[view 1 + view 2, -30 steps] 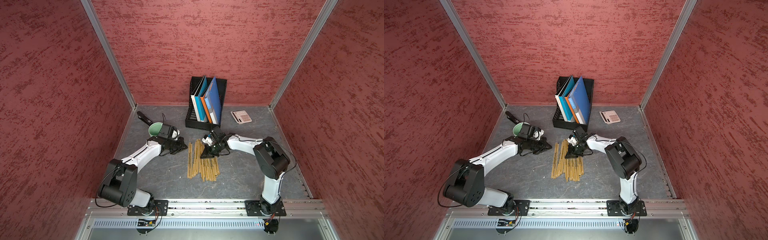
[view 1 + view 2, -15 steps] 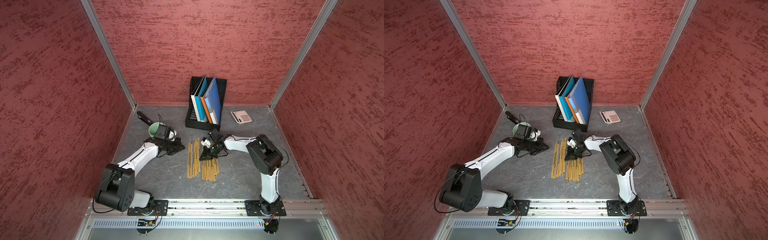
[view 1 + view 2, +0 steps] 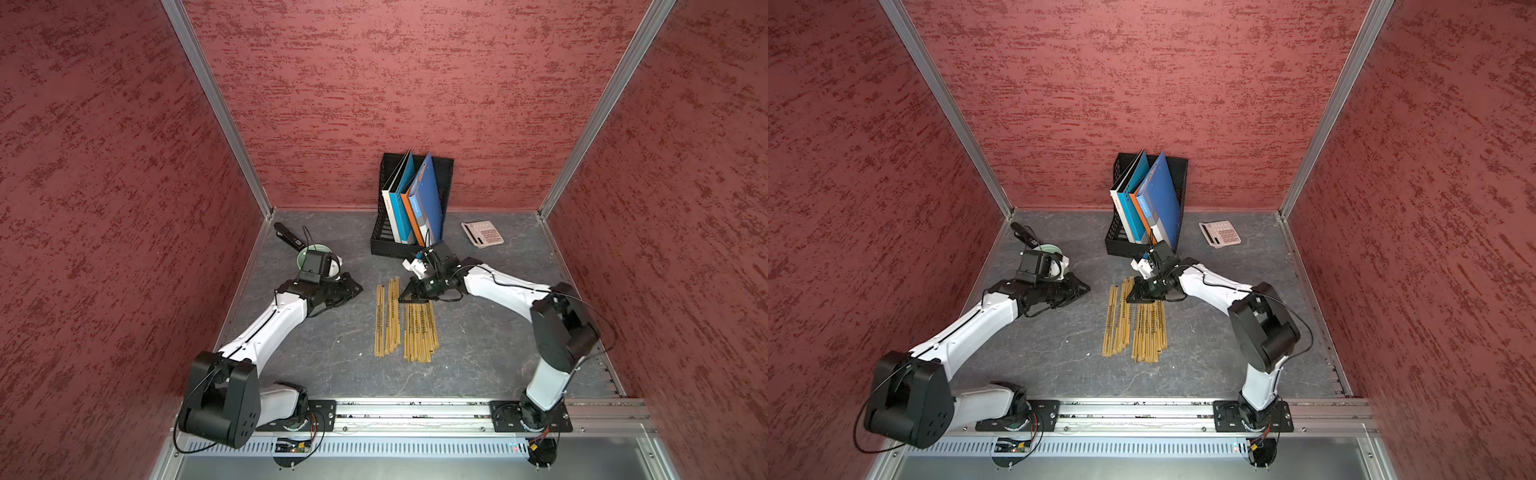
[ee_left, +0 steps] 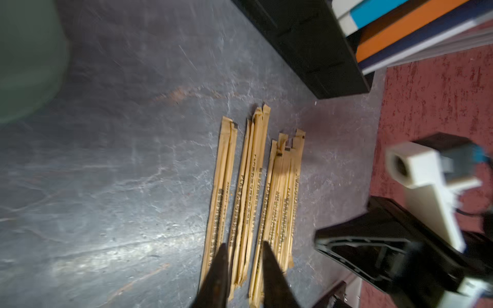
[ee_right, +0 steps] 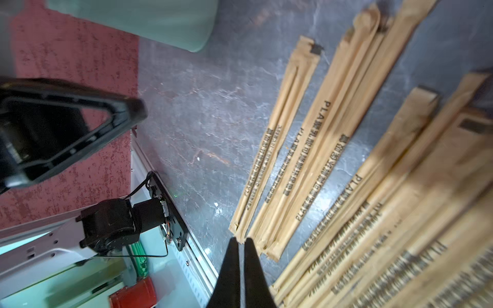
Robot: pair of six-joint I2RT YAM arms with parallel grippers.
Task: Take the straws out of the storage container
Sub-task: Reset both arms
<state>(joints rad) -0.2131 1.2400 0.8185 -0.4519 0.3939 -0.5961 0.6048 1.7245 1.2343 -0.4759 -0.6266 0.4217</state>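
Tan paper-wrapped straws (image 3: 419, 328) are out on the tabletop; mint storage container (image 5: 146, 18) stands near the back-left corner.
straws: flat, three side-by-side bunches mid-tabletop, apart from the container. Container's inside mostly hidden by the left wrist. left gripper (image 4: 244, 244): fingers parted, nothing between, sits between container and straws. right gripper (image 5: 240, 240): fingers pressed together, empty, at the straws' back ends. Black mesh file holder (image 3: 386, 247) at back edge holds folders (image 3: 424, 199).

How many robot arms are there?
2. The left arm reaches in beside the mint-green cup at the back left. The right arm reaches over the far ends of the straws, which lie flat. No other arm shows.
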